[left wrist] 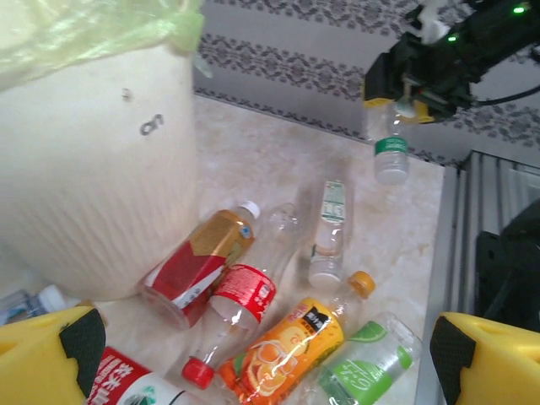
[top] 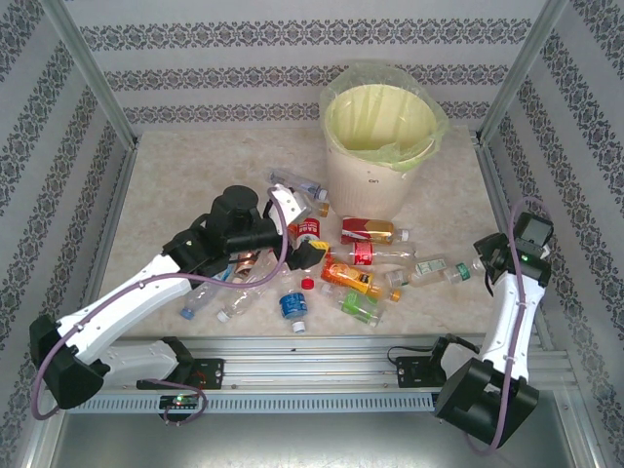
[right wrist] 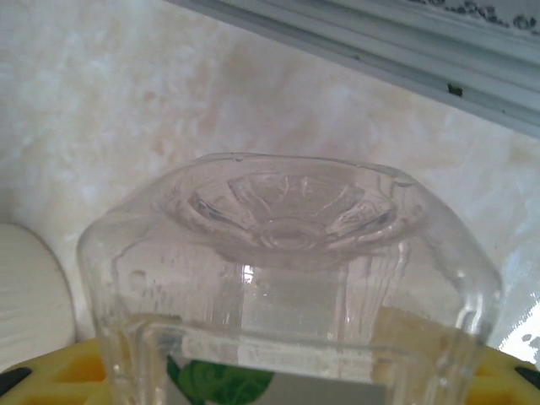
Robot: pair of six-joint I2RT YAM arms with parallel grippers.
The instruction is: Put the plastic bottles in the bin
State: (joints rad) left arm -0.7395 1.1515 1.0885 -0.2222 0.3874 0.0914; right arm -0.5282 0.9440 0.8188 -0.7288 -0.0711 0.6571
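Looking at the arms first, we see the left arm (top: 146,292) stretched from its near-left base diagonally out to the middle of the table (top: 195,175). Its wrist is nearly level, and the left gripper (top: 297,230) is high over the bottle pile, and its yellow fingers (left wrist: 51,359) are spread wide and fully released. The right arm (top: 512,312) stands almost upright at the right edge, folded at the top. The right gripper (top: 480,265) points in toward the pile and is clamped on a green-label bottle (left wrist: 391,148). From the left wrist view that bottle hangs base-down from the jaws, and in the right wrist view its clear ribbed base faces the camera. On to containers: the bin (top: 361,185) sits upright at the far side of the table, a bit right of centre. Its pale yellow-green bag (top: 390,117) is folded over the rim, and the bag is all we can make out inside. The other bottles lie loose on the table in front of it. A red-label bottle (top: 368,230) is just beside the bin's foot, then come a clear one with a red band (top: 363,253), an orange bottle (top: 349,278), a green bottle (top: 363,307) and a blue-label bottle (top: 292,304). A couple of clear bottles (top: 210,297) sit under the left arm.
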